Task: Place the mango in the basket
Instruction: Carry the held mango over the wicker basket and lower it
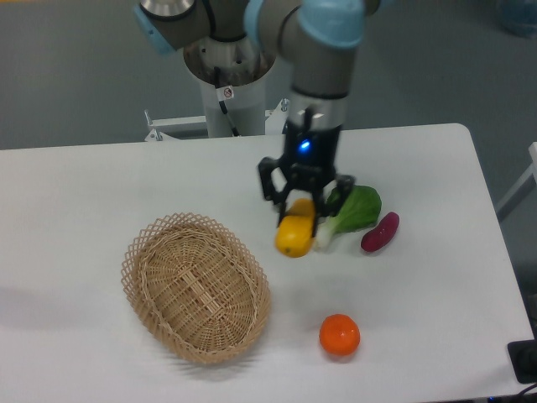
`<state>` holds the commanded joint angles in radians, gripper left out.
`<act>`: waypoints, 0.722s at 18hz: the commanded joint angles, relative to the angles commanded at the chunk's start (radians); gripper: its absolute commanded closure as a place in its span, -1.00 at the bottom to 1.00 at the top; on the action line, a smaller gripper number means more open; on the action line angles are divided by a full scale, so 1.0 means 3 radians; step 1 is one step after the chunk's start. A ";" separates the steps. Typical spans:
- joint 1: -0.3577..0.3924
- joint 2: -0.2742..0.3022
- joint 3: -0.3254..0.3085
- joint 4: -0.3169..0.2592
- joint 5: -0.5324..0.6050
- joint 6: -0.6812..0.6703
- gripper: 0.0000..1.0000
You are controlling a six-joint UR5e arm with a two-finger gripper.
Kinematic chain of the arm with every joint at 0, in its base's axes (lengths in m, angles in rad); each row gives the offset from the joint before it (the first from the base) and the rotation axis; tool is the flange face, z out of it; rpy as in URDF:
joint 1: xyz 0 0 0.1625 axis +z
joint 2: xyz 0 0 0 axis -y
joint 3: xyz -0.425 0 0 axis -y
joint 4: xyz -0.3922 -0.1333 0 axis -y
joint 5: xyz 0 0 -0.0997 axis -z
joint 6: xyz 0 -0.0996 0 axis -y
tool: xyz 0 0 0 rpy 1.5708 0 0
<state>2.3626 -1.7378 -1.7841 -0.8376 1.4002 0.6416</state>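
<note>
We see one mango (294,236), one basket (195,286), one orange (339,334), one leafy green vegetable (351,211) and one purple-red vegetable (380,232), all on one white table (84,201) except the mango, which is held above it. There is one robot arm (323,59) with one gripper (300,211).

The mango is yellow and is held above the table by the gripper. The gripper points down from above. Its two black fingers (279,206) reach down around the top end of the mango, one on each side. The fingers are gripping the mango and holding it up. A small blue light glows on the gripper.

The basket sits to the left of the mango and a bit nearer to us, with some bare table between them. It is oval and woven, and we can see its bottom.

The leafy green vegetable lies below the mango on the right, and its white stem rests on the table. The purple-red vegetable lies next to the green one, farther right. The orange sits alone, nearer to us, to the right of the basket and well apart from the mango.
</note>
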 joint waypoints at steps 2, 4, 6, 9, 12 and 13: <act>-0.0164 -0.0169 0.0041 0.0076 0.0128 -0.0230 0.06; -0.0292 -0.0276 0.0046 0.0189 0.0271 -0.0394 0.06; -0.0374 -0.0394 0.0046 0.0194 0.0308 -0.0538 0.06; -0.0512 -0.0512 0.0041 0.0225 0.0298 -0.0681 0.06; -0.0604 -0.0624 0.0051 0.0230 0.0303 -0.0687 0.04; -0.0609 -0.0640 0.0051 0.0230 0.0292 -0.0687 0.02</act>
<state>2.1798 -1.9297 -1.7687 -0.7685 1.4880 0.4357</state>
